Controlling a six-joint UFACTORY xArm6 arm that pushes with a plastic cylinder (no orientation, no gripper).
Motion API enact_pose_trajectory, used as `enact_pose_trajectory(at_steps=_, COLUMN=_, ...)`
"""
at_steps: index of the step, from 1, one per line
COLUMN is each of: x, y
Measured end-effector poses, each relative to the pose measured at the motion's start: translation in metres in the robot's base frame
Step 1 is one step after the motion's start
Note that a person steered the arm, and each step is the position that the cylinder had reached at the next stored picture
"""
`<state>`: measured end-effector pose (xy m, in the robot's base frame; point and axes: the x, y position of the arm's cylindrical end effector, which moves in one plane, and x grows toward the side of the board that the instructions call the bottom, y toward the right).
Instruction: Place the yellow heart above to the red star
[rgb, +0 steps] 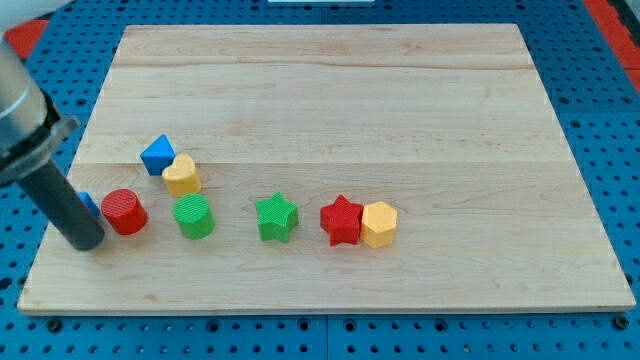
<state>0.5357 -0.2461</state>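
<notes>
Wooden board (330, 80) carries yellow heart (182, 174).

The triangle (157, 154) is sitting at the board's (400, 100) left, touching the heart (182, 175) just below-right. Lower down, a row is running rightward: cylinder (124, 211), second cylinder (192, 216), star (276, 217), second star (342, 220) touching the hexagon (379, 224). My tip (88, 243) is resting left of the row.
</notes>
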Motion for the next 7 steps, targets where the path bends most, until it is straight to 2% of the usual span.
enact_pose_trajectory(at_steps=1, x=-0.004, y=-0.005)
enact_pose_trajectory(at_steps=2, x=0.039, y=0.003)
enact_pose_trajectory(at_steps=3, x=0.059, y=-0.057)
enact_pose_trajectory(at_steps=6, x=0.02, y=-0.059)
enact_pose_trajectory(at_steps=7, x=-0.038, y=-0.059)
